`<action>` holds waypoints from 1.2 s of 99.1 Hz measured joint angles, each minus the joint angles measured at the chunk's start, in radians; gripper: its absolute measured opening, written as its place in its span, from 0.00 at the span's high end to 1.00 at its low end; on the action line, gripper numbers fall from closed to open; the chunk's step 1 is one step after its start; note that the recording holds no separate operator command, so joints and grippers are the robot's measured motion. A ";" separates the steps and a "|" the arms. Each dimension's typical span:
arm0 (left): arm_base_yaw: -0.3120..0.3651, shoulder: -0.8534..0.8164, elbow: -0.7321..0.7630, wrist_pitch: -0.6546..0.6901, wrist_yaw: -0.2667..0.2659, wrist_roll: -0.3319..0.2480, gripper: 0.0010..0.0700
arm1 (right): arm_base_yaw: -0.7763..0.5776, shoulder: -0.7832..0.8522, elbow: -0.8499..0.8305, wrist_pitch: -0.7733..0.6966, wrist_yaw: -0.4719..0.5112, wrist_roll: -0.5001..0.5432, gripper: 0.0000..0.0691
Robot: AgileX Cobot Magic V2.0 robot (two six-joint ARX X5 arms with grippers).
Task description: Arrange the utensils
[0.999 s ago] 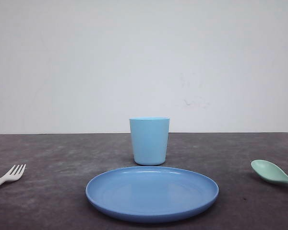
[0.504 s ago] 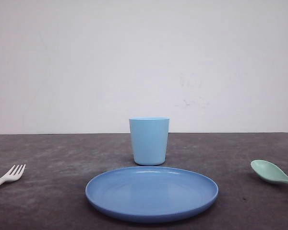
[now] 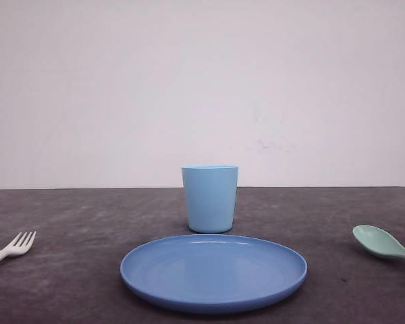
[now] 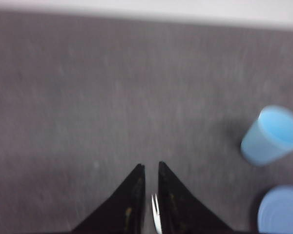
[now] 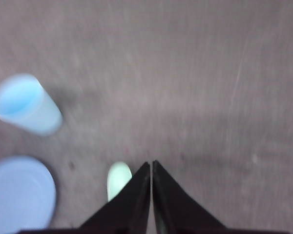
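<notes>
Item 1: white plastic fork (image 3: 12,248), four tines, lying on the dark table (image 3: 74,223) at its left edge in the front view, tines pointing toward the middle, handle running off the frame. In the left wrist view a pale sliver of the fork (image 4: 156,217) shows between the black fingers; the fingers do not touch it.

Item 2: mint-green plastic spoon (image 3: 381,243), oval bowl, lying at the table's right edge in the front view, handle running off the frame. In the right wrist view the bowl of the spoon (image 5: 119,179) lies just beside one finger.

Item 3: left gripper (image 4: 151,168), black tapered fingers, jaws closed, above the table.

Item 4: right gripper (image 5: 151,165), black tapered fingers, jaws closed tip to tip, nothing seen between them.

Item 5: round blue plate (image 3: 283,270), centre front of the table, between fork and spoon and well apart from both.

Item 6: light blue cup (image 3: 210,198), upright, just behind the plate.

Item 7: plain white wall (image 3: 202,88) behind the table.
</notes>
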 joint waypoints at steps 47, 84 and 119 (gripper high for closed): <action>-0.042 0.140 0.000 -0.050 -0.084 0.012 0.98 | 0.000 0.140 0.000 -0.014 0.053 -0.035 0.99; -0.042 0.140 0.000 -0.058 -0.084 0.012 0.41 | 0.000 0.140 0.000 -0.038 0.052 -0.050 0.35; -0.047 0.140 0.000 -0.088 -0.079 -0.043 0.27 | 0.000 0.140 0.000 -0.050 0.053 -0.051 0.10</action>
